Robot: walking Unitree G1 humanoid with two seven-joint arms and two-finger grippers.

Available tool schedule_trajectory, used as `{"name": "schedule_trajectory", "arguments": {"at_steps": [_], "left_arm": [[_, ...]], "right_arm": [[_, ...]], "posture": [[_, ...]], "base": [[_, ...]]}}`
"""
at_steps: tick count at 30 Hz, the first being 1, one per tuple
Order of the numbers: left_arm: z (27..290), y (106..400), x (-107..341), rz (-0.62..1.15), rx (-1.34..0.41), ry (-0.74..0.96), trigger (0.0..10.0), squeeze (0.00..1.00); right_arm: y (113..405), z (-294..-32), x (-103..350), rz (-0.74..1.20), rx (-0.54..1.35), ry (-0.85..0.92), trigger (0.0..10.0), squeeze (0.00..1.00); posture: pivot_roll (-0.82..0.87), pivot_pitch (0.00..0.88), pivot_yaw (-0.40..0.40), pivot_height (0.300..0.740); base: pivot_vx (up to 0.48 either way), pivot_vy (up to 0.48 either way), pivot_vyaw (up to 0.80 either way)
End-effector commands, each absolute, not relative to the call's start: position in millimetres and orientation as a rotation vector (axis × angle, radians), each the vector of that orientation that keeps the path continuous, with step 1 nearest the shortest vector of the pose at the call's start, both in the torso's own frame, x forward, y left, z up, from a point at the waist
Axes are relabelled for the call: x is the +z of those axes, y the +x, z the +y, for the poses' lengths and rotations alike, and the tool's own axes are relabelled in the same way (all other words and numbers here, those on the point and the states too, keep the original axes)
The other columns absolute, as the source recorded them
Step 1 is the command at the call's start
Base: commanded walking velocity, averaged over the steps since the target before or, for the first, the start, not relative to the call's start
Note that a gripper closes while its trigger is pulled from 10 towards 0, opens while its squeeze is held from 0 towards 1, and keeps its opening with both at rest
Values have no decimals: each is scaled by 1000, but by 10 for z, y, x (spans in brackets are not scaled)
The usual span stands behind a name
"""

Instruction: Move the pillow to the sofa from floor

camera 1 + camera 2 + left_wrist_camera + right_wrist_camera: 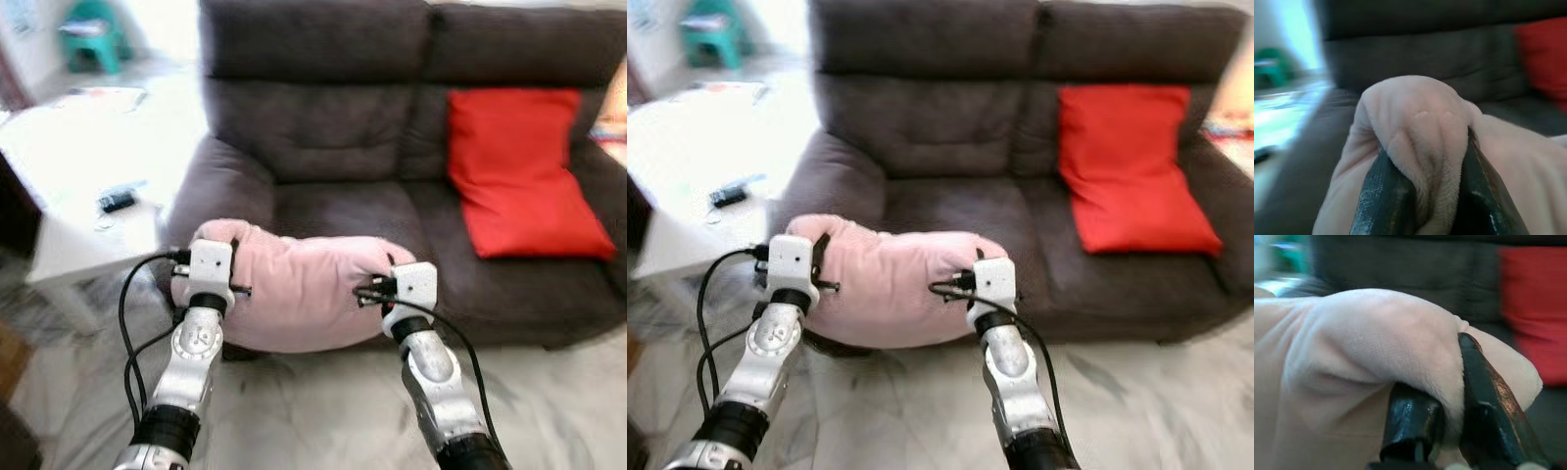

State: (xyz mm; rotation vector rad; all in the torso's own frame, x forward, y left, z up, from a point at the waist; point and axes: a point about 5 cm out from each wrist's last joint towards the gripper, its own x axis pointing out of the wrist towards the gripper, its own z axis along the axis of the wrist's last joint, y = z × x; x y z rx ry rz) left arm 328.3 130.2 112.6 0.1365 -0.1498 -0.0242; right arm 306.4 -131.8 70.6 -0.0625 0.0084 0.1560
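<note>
I hold the pillow (299,294) off the floor, its long axis stretched between my left gripper (1422,196) and right gripper (1449,426), each pinching a fold at one end. The sofa (333,211) seat lies just beyond, ahead of the right gripper.

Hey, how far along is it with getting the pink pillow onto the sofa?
Done: pink pillow is lifted, pinched at each end by the left pincer and right pincer. In hand: carrying it before the sofa. Left: set it on the seat beside the red cushion and release.
</note>
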Motion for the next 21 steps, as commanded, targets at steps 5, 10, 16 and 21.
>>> {"name": "schedule_trajectory", "arguments": {"at_steps": [5, 10, 16, 21], "left_arm": [[1261, 3316, 1229, -203, -66, 166, 10000, 0], [1283, 3306, 1232, -202, -64, 164, 10000, 0], [1282, 3284, 1198, -188, -58, 133, 10000, 0], [1304, 3275, 1209, -196, -45, 115, 10000, 0]], "right_arm": [[3129, -1101, 909, -95, 220, -47, 10000, 0], [3139, -1078, 932, -111, 226, -35, 10000, 0], [3122, -1078, 908, -101, 230, -36, 10000, 0], [3125, -1076, 922, -107, 237, -42, 10000, 0]], "posture": [[-7, 0, -48, 740], [-3, 0, -40, 740], [0, 0, -45, 740], [0, 0, -49, 740]], "base": [[0, 0, -800], [0, 0, -296], [0, 0, 0], [0, 0, 0]]}}
